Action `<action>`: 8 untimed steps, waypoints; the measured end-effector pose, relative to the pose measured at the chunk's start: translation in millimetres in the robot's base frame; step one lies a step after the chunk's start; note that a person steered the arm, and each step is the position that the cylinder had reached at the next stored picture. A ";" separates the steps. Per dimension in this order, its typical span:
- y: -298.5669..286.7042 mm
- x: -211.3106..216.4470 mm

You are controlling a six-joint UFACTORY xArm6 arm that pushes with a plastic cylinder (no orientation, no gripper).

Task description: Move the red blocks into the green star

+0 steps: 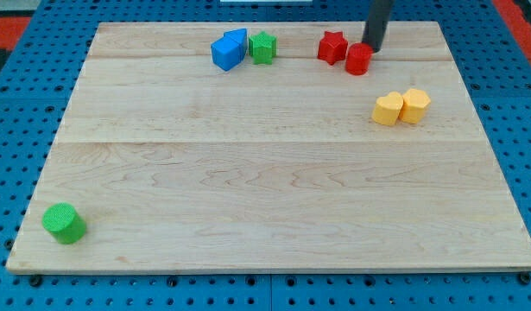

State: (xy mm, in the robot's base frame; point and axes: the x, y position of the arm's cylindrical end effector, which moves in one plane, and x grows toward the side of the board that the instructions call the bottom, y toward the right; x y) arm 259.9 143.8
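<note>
**Tip behind the red cylinder, star run about to start**

Starting at the view's bottom left, a green cylinder point(64, 223) sits alone near the corner of the counter point(274, 199), well apart from everything and no factor here. Moving up the board, at the view's right, two yellow blocks point(401, 107) sit touching each other, below and right of the action; they're off the line of travel too, by my reading.

Now the far edge, where it all happens. The green star point(263, 47) sits near the top, with two blue blocks point(229, 49) pressed together just beside it on the view's left. To the right, a gap, then the red star point(332, 47), and just beside that the red cylinder point(359, 59). My tip point(371, 50) is down at the cylinder's upper right, touching it or very nearly so.

There's no claw on this arm, only a rod, so nothing opens, closes or holds.

Step in hand, as I judge it: lining up to push the reds leftward. Neither has reached the green star yet. The next move calls for a steady shove towards the view's left, cylinder into red star, both sliding along. The risk is that the round cylinder slips off the star's points and rolls away downward. The blue pair behind the green star should act as a backstop.
</note>
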 end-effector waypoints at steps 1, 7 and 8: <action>-53.9 -2.0; 34.8 31.1; -30.9 17.5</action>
State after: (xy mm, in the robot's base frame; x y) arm 277.4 112.9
